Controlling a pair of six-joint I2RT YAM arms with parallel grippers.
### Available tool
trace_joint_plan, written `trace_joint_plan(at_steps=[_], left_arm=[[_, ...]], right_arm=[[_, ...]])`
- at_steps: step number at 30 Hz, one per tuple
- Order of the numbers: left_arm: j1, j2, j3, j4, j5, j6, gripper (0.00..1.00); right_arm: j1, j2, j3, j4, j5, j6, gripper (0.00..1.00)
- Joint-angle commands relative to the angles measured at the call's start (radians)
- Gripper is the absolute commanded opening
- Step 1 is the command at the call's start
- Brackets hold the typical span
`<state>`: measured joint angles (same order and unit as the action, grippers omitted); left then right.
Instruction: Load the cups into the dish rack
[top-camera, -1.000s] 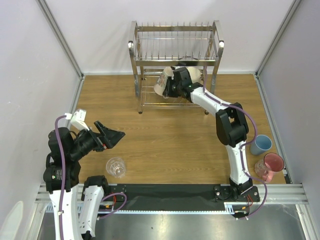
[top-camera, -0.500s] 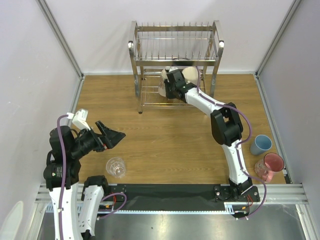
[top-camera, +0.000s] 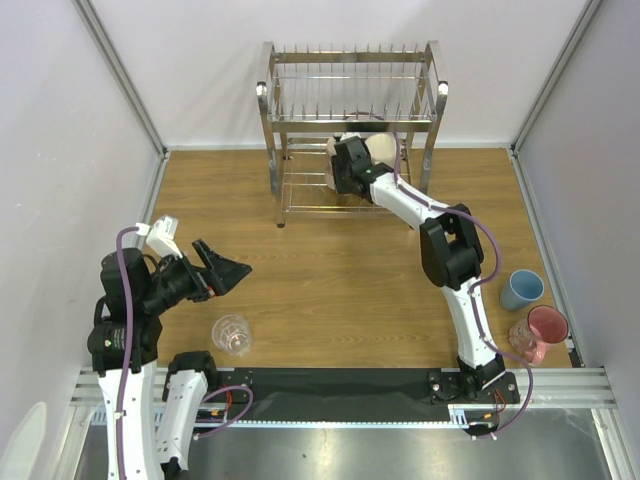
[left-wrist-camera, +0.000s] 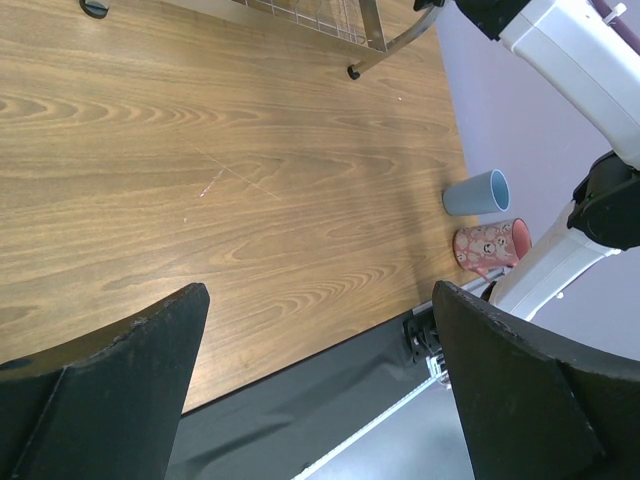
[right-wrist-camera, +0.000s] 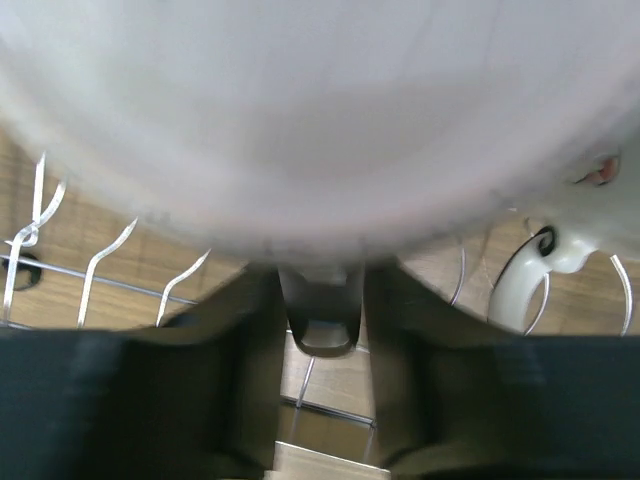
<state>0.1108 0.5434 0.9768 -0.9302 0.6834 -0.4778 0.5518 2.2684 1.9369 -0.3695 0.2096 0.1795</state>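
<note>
The dish rack (top-camera: 352, 122) is set at the far middle of the wooden table (top-camera: 330, 270). Its lower tier is entered from the near right by the right gripper (top-camera: 343, 170). In the right wrist view the jaws are seen drawn in to a narrow gap and closed on a thin part of the held cream mug (right-wrist-camera: 320, 120). Whether that part is the rim or the handle cannot be told through the blur. The mug's body is pressed close above the fingers, over the lower tier's wires, and it cannot be told whether it is already borne by them. A second cream mug (top-camera: 380, 150) is lodged just to its right in the same tier.

The left gripper (top-camera: 225, 262) is held wide open and empty over the near left of the table. The clear glass tumbler (top-camera: 232, 333) is found just nearer than it, not touching. The pink mug (top-camera: 540, 330) and the light blue cup (top-camera: 522, 289) are placed at the near right edge, well apart from both grippers.

The held mug is judged stiff, glazed, fairly light and breakable. A pinch across the wall at the rim, or on the handle, is suited. A gentle setting-down on the steel wires is called for, since a glazed surface may slip.
</note>
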Motion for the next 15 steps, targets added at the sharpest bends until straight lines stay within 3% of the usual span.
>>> trace_joint_plan(at_steps=[1, 7, 15], left_arm=[[-0.011, 0.006, 0.011, 0.030, 0.001, 0.015, 1.00], [-0.011, 0.009, 0.008, 0.039, 0.002, 0.004, 1.00], [-0.010, -0.003, 0.007, 0.018, -0.004, 0.007, 1.00]], right_arm=[[-0.004, -0.015, 0.077, 0.095, 0.027, 0.000, 0.41], [0.000, -0.026, 0.060, 0.081, 0.044, 0.024, 0.69], [0.000, -0.059, 0.024, 0.055, -0.039, 0.121, 0.72]])
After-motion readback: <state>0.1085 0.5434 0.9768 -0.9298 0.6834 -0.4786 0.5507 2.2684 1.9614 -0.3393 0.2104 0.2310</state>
